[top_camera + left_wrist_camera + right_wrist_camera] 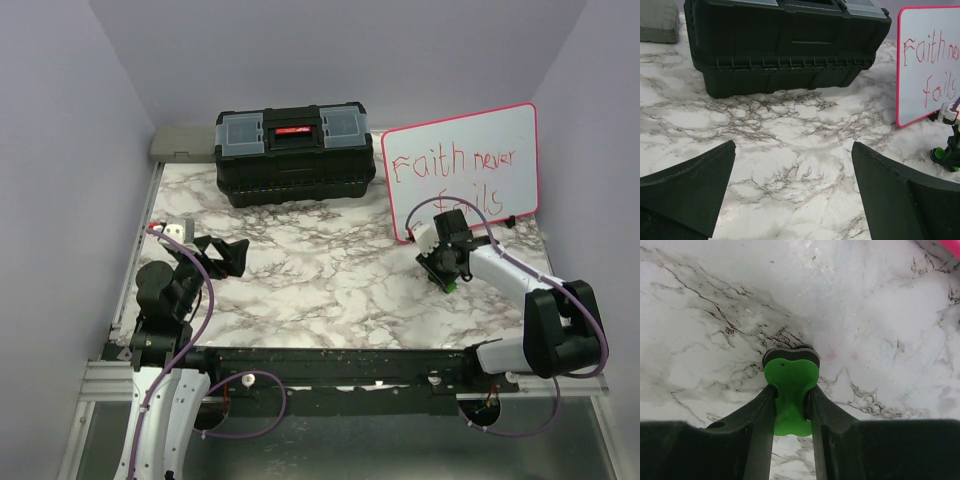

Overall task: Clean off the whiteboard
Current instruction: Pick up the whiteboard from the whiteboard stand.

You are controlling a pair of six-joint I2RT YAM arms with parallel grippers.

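1. The whiteboard (470,180) stands upright at the back right of the marble surface (330,290), just to the right of the black toolbox (295,150). It has a thin pink-red rim.
2. Red handwriting covers the board's face, reading "Faith never fails". All three words are there to read.
3. The right hand (445,262) hangs low over the surface, just in front of the board's lower left part. Its arm reaches in from the right.
4. From the right wrist view, that hand (790,400) is clamped on a green eraser (790,375). One finger presses each side of the eraser's narrow waist.
5. The eraser's dark pad faces down at the marble. I cannot tell whether it touches the marble.
6. A sliver of the board's pink rim shows in the top right corner of that same view.
7. The left hand (222,255) sits well apart on the left side of the surface. Its jaws are spread wide and nothing lies between them.
8. Its wrist camera looks between the two dark fingers (687,192) towards the toolbox (785,45) and the board (932,65).
9. A flat grey object (180,145) lies at the back left, beside the toolbox.
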